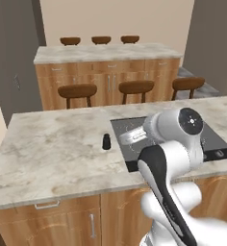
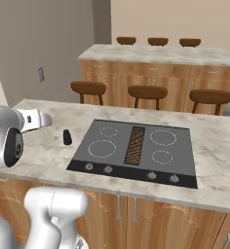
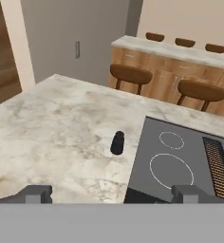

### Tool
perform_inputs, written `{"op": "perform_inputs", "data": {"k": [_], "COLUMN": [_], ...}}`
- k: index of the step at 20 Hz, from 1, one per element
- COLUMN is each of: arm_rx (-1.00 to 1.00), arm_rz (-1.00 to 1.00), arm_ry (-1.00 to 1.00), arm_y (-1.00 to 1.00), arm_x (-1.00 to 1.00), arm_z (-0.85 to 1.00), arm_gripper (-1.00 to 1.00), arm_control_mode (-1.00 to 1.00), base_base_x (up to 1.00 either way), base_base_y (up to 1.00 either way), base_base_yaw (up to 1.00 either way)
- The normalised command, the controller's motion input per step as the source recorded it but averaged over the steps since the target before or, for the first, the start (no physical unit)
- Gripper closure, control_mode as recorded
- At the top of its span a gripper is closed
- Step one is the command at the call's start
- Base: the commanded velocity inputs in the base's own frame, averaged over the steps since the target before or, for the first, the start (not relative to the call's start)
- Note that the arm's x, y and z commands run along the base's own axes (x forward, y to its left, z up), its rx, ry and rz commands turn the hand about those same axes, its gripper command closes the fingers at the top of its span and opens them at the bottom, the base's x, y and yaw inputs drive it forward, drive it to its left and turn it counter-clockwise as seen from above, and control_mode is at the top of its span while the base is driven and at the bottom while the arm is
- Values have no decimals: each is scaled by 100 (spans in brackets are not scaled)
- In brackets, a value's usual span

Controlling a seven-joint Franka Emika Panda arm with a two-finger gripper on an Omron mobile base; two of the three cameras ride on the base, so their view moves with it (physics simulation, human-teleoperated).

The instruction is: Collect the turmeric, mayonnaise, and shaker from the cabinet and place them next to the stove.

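Fully open gripper [image 3: 113, 193], holding nothing.

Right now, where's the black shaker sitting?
The shaker stands upright on the marble counter, just off the stove's left edge and not touching it. In the hand view it sits ahead of the open fingers.

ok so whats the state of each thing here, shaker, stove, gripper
shaker: upright on the counter, just left of the stove, nothing gripping it
stove: burners bare, nothing standing on it
gripper: open, empty, held above the counter's near edge, apart from the shaker
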Motion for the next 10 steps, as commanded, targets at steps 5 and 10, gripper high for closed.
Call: {"op": "perform_inputs", "data": {"k": [5,10], "arm_rx": [0,0], "arm_rz": [0,0], "arm_ry": [0,0], "arm_y": [0,0], "arm_x": [0,0], "arm_z": [0,0], "arm_gripper": [-100,-100], "arm_control_mode": [100,100], "base_base_x": [-43,-7], "base_base_y": [8,-18], "base_base_yaw": [-51,-62]}}
